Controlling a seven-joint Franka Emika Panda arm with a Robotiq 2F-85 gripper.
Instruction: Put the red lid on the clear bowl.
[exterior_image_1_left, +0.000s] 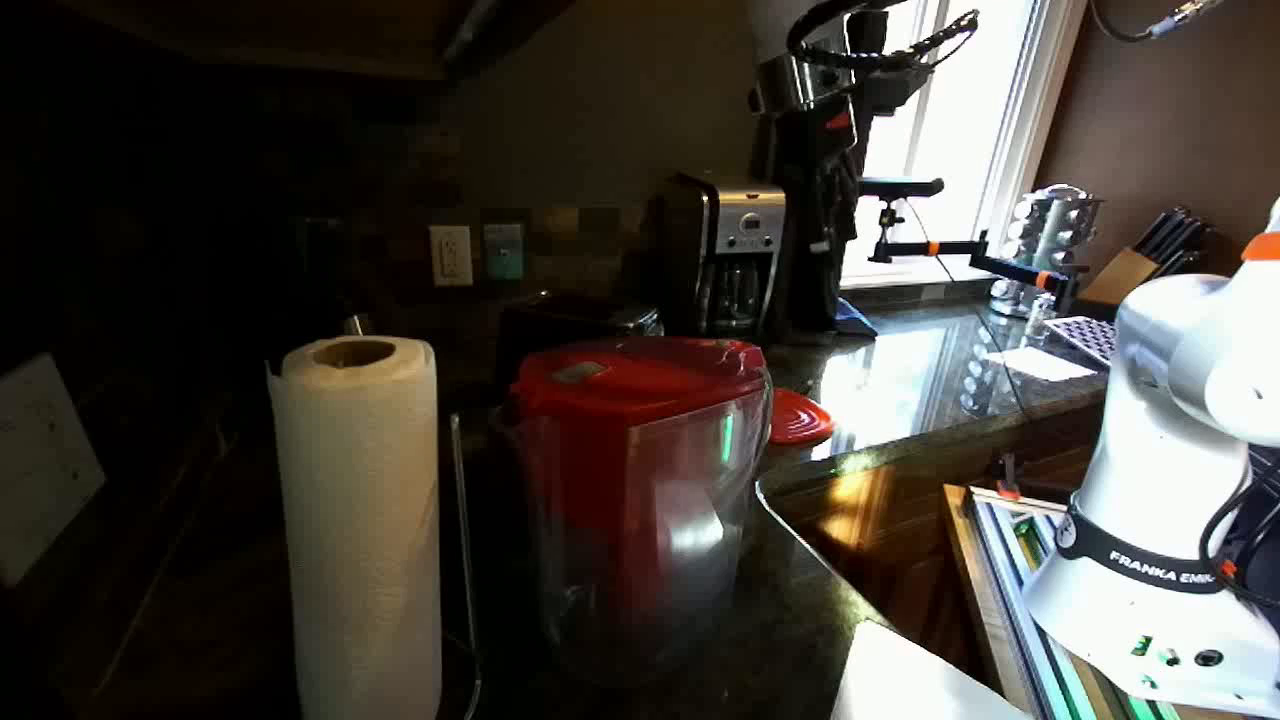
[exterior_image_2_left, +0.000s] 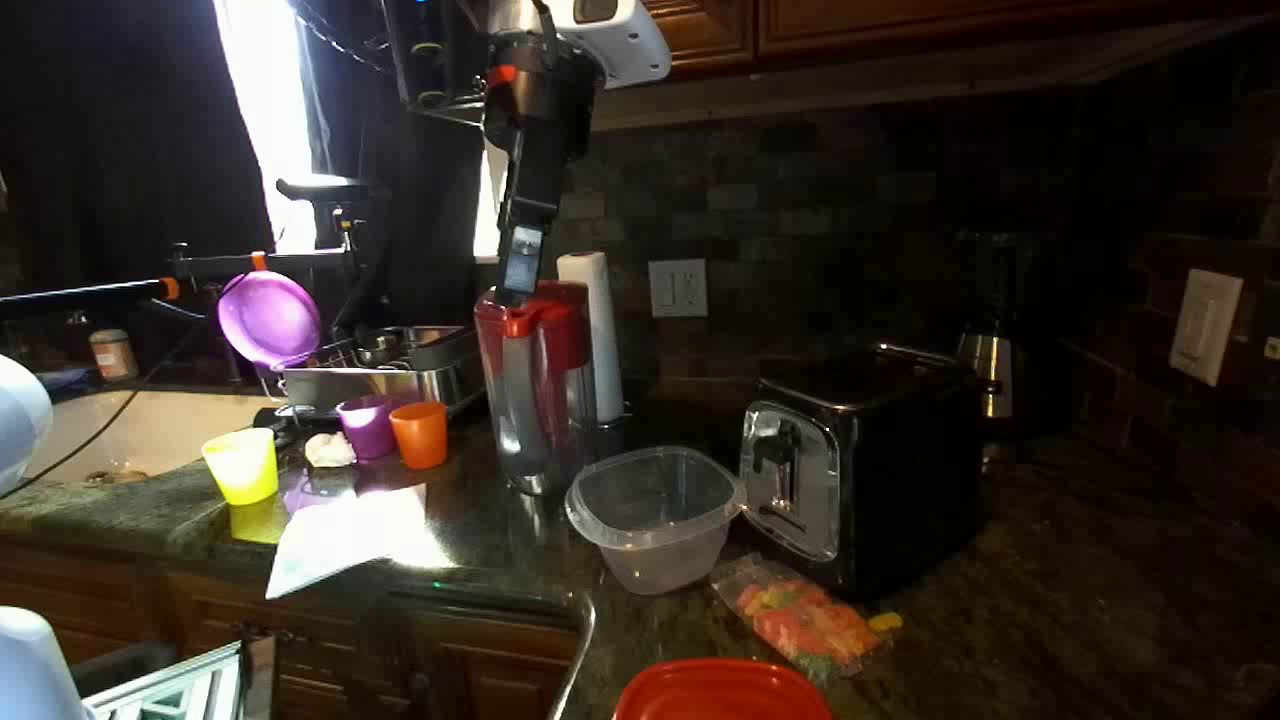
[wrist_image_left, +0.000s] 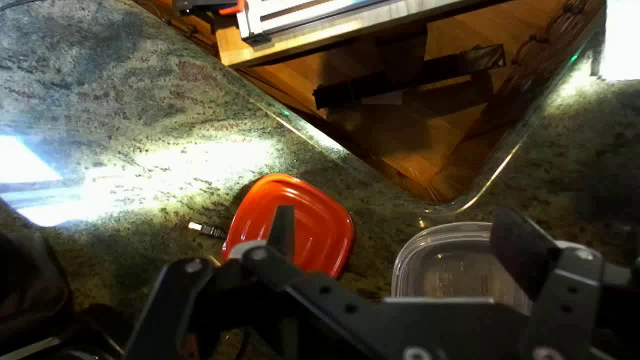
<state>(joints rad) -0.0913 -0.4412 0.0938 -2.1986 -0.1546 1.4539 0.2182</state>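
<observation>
The red lid (wrist_image_left: 320, 225) lies flat on the dark stone counter in the wrist view. It shows behind the pitcher in an exterior view (exterior_image_1_left: 800, 418) and is cut by the bottom edge in an exterior view (exterior_image_2_left: 725, 692). The clear bowl (exterior_image_2_left: 655, 545) stands upright and uncovered on the counter, beside the toaster. In the wrist view the bowl (wrist_image_left: 440, 270) is right of the lid, partly hidden by my gripper. My gripper (wrist_image_left: 395, 217) is open and empty, its fingers wide apart, above the counter. It points down in an exterior view (exterior_image_2_left: 520, 285).
A tall clear pitcher with a red top (exterior_image_1_left: 650, 500) stands near the bowl, with a paper towel roll (exterior_image_1_left: 360, 520) beside it. A black toaster (exterior_image_2_left: 870, 470) and a candy bag (exterior_image_2_left: 800, 615) are close to the bowl. Cups (exterior_image_2_left: 418, 435) stand by the sink. The counter has an inner corner edge (wrist_image_left: 450, 205).
</observation>
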